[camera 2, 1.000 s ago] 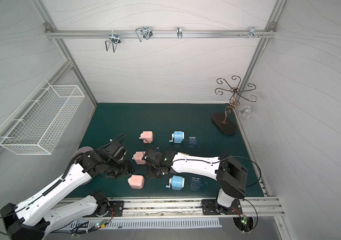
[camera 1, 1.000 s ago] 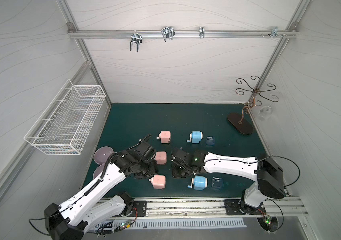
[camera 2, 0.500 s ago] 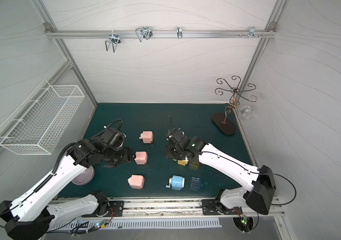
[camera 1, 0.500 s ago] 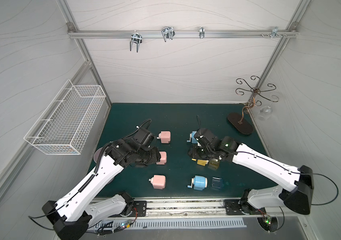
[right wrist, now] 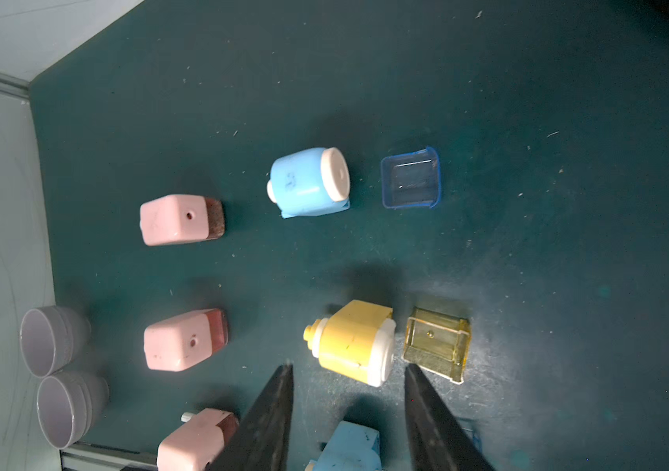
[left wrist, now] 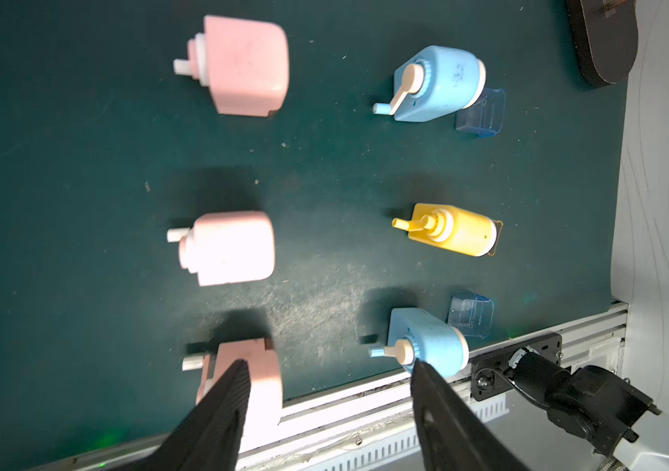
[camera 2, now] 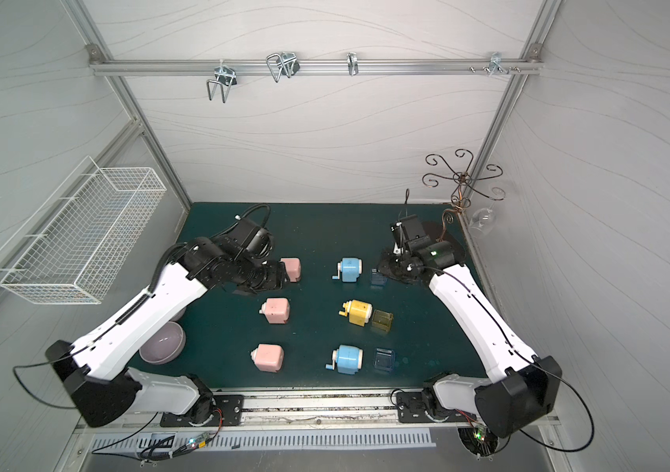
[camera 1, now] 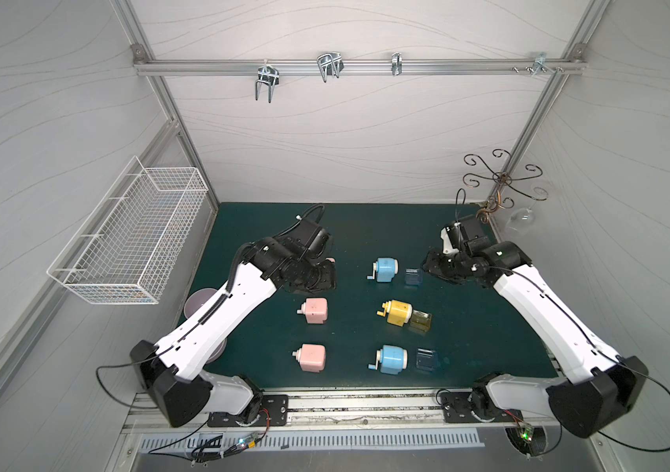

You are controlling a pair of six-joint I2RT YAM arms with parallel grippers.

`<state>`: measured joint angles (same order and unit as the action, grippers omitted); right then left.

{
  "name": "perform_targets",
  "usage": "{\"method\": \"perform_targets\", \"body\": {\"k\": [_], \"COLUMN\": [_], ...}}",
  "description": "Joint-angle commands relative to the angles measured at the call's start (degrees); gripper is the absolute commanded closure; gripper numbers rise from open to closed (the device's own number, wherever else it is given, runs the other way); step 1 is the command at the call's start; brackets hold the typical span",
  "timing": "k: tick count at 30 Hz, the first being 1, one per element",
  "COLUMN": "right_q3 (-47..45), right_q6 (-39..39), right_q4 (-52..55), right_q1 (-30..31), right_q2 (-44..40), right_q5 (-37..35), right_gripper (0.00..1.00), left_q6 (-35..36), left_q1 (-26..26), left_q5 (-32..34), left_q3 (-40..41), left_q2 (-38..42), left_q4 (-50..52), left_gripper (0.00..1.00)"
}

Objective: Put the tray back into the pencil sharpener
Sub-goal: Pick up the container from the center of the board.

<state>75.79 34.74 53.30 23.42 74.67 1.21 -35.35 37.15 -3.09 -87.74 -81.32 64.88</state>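
Yellow tray [right wrist: 437, 344] seemingly clear of right claw [right wrist: 349, 365].

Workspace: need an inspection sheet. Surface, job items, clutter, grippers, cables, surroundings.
Surface: green mat, flecked with shavings.
Job's things: yellow sharpener, yellow tray out beside it; two blue sharpeners, blue trays out beside them; three pink sharpeners, trays in.
Clutter: two purple bowls at the mat's left edge.
Grippers: left gripper open, empty; right gripper open, empty.
Cables: wrist cable loops above the left arm; no snag seen.
Surroundings: wire basket, hook rail, scrolled metal stand with hanging glass.
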Motion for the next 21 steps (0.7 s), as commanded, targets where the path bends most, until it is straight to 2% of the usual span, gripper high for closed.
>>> {"method": "perform_targets", "body": {"k": [1,14,21], "right_q3": [3.4,14.4,15.1], "right_q6": [-6.3,-14.0,-15.8], "right_q4": [3.0,1.4,0.6], "right_q1": [-4.0,-8.8,-9.1], "right_q2": [6.6,25.5,31.3], "right_q5": [5.7,7.2,4.8], "right_gripper": [0.54,0.54,0.57], "left_q6": [2.1,-2.6,-4.1], "left_q1": [-0.5,-2.3,-2.3], "left_q5": [-2.6,-13.8,-16.9], "left_q3": [-7.2,-31.2,-34.7], "left_q2": [-7.0,-35.6,-42.6], "left_q4": [-3.0,-7.0,-8.8], "left_gripper": [0.34,0.32,0.33]}}
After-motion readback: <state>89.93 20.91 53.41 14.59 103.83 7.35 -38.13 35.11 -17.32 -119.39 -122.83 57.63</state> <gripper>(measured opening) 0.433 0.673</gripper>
